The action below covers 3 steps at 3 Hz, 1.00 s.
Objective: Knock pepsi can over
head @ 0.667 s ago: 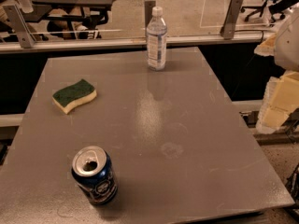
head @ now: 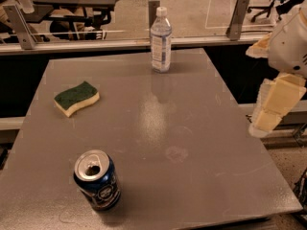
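Observation:
The pepsi can (head: 96, 180) is dark blue with a silver top and an open pull-tab hole. It stands upright near the front left of the grey table (head: 192, 128). My gripper (head: 274, 107), cream-coloured under a white arm, hangs beyond the table's right edge at mid depth. It is far to the right of the can and touches nothing.
A clear plastic water bottle (head: 160, 33) stands upright at the table's far edge, centre. A green and yellow sponge (head: 76, 97) lies at the left, mid depth. A glass barrier with metal posts (head: 237, 12) runs behind the table.
The gripper has edged slightly left toward the table's right edge. The can, bottle and sponge have not moved.

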Each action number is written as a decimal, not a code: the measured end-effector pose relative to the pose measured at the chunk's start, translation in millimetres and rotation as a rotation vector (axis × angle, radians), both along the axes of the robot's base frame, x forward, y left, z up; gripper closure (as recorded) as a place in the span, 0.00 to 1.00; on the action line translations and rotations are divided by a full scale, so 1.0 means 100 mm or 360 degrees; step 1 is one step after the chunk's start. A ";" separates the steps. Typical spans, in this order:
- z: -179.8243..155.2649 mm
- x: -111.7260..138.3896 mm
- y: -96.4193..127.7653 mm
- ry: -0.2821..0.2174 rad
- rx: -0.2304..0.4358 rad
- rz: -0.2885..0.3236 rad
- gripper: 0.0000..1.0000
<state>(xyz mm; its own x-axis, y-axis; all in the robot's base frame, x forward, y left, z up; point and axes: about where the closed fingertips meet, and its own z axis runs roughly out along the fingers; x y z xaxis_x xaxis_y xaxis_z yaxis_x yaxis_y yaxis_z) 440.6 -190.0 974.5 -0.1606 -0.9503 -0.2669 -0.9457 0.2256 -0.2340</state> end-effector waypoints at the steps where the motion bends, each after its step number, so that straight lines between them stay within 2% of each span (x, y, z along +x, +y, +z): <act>1: -0.06 -0.07 0.44 0.0001 0.0152 0.0187 0.00; 2: -0.18 -0.25 0.93 0.0042 0.0299 0.0395 0.00; 3: -0.37 -0.50 1.50 0.0097 0.0444 0.0619 0.00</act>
